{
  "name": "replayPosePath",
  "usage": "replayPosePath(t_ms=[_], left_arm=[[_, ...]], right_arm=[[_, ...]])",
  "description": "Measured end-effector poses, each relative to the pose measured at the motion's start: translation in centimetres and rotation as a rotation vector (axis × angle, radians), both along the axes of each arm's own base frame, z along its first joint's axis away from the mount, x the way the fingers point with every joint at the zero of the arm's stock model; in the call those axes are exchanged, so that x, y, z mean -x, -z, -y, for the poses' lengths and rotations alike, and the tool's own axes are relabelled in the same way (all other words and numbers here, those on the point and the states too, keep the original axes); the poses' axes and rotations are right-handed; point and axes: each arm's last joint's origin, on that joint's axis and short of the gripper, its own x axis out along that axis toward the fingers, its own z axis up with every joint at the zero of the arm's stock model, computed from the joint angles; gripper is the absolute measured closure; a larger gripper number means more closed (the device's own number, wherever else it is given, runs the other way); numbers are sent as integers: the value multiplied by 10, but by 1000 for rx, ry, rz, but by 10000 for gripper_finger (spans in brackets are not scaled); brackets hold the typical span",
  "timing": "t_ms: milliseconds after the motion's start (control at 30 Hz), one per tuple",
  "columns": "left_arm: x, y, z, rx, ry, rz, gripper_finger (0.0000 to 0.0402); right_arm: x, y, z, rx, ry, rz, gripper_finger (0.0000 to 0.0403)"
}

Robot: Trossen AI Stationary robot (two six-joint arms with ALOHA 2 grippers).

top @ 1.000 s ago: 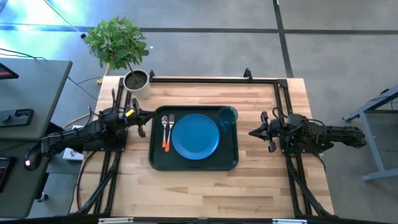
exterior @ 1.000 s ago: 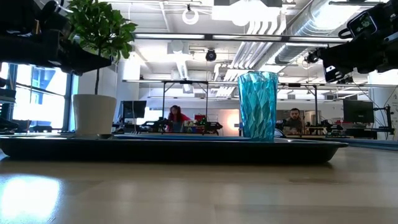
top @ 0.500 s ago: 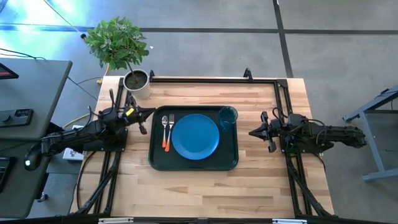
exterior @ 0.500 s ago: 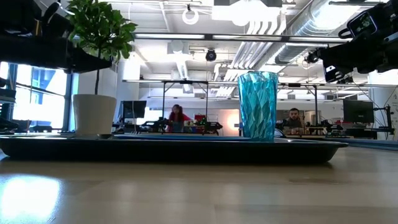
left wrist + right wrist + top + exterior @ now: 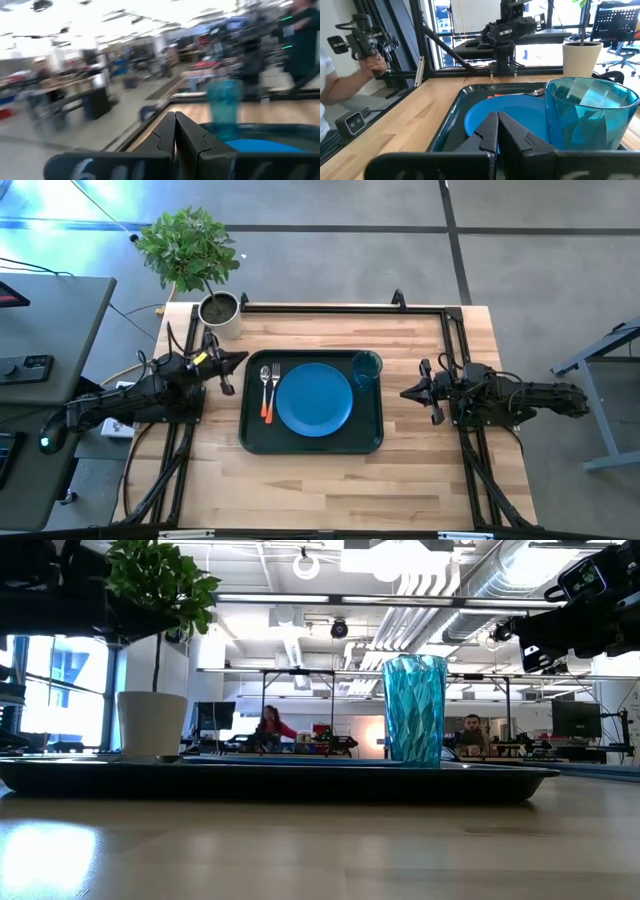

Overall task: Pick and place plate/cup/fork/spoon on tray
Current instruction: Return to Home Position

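Note:
The dark green tray [image 5: 250, 442] lies mid-table. On it lie the blue plate [image 5: 314, 399] and, to the plate's left, the spoon [image 5: 264, 385] and the fork [image 5: 273, 388] side by side. The teal cup [image 5: 366, 367] stands upright in the tray's far right corner; it also shows in the low view [image 5: 415, 710] and the right wrist view [image 5: 590, 117]. My left gripper [image 5: 240, 358] is shut and empty, raised beside the tray's far left corner. My right gripper [image 5: 404, 392] is shut and empty, just right of the tray.
A potted plant [image 5: 218, 310] stands at the table's far left corner. Black frame rails [image 5: 340, 307] run along the far edge and both sides. A person's hand with a device [image 5: 365, 42] shows beyond the table. Bare wood [image 5: 330, 490] lies near the front edge.
My left gripper has risen and drawn a little toward the table's far edge, away from the tray's left rim. It stays shut. Nothing on the tray has moved.

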Motion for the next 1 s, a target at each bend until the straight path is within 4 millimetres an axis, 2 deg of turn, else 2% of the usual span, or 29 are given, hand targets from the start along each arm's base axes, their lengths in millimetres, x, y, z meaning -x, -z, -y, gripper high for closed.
replayPosePath(t_ms=[300, 500, 833, 1000], left_arm=[[3, 1, -8, 5, -84, -12, 401], [7, 2, -15, 15, -267, -15, 401], [8, 2, -16, -26, -300, -46, 401], [9, -4, -17, -4, -328, 39, 401]], right_arm=[[0, 0, 0, 0, 0, 0, 402], [0, 0, 0, 0, 0, 0, 402], [0, 0, 0, 0, 0, 0, 402], [0, 0, 0, 0, 0, 0, 402]])
